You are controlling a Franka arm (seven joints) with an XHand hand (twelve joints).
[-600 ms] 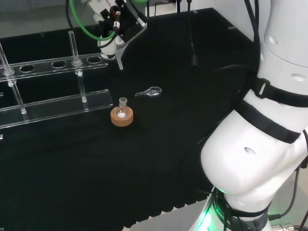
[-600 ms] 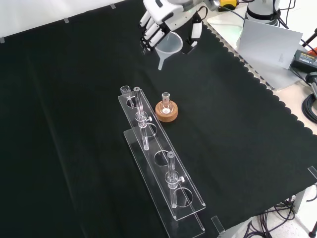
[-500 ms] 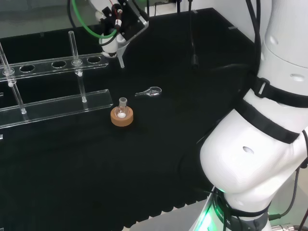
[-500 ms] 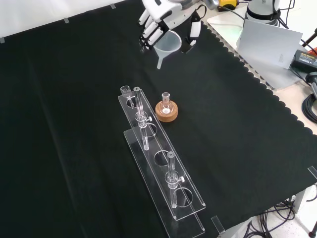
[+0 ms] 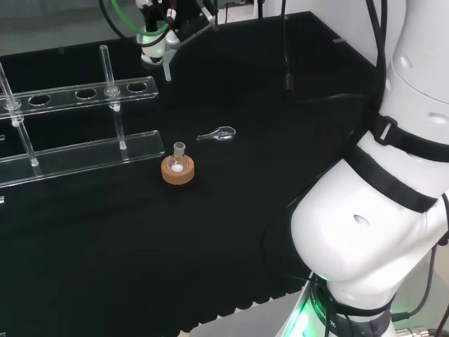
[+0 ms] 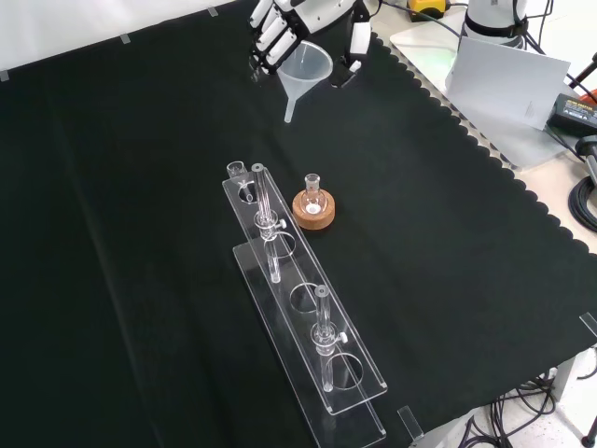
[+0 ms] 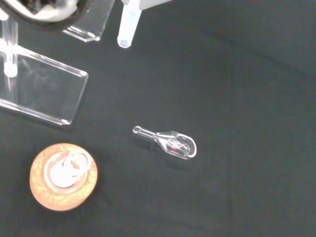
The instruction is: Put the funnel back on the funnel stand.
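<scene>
Clear funnel stand [image 6: 308, 350] lies long across the black cloth [image 6: 140, 233], upper shelf with round holes, two posts upright. Hand [image 6: 289, 19] is up beyond the stand's far end in front view, fingers and thumb curled round the funnel [image 6: 303, 70]. Funnel hangs in the air, spout down, clear of the stand. Small flask [image 6: 313, 191] sits in a cork ring [image 6: 314, 211] just beside the stand. Little glass spoon [image 5: 217, 134] lies near the ring.

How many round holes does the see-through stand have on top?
4. The funnel stand's top shelf has a row of four: one near the far end, two in the middle, one at the near end.
</scene>
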